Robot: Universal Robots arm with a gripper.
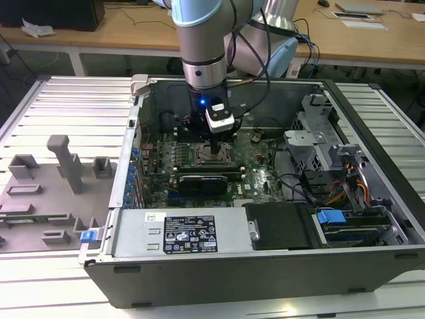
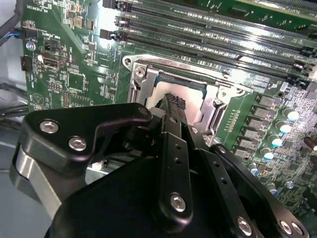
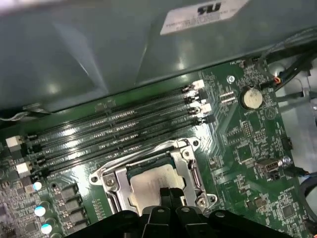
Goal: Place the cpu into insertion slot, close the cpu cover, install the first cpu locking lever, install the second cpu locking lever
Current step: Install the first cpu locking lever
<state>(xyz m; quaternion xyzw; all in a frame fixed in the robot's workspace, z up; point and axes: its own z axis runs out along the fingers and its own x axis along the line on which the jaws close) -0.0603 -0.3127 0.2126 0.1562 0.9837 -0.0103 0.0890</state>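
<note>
Hovering black gripper [image 3: 166, 194] over dull silver square cpu [image 3: 148, 184], fingers nearly together, holding nothing.
Silvery metal cpu cover [image 3: 190, 166] frames chip; black memory slots [image 3: 119, 126] beside, green motherboard [image 3: 247, 144].

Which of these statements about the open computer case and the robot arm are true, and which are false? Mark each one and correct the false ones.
1. The gripper is directly over the insertion slot on the motherboard. True.
2. The cpu lies on the table outside the case. False: it sits in the insertion slot, its dull silver top showing in the first wrist view.
3. The cpu cover is a metal frame lying around the chip. True.
4. The memory slots are all filled with modules. False: the long black slots stand empty.
5. The grey fixture tray lies inside the case. False: it lies outside, at the exterior view's left.
</note>
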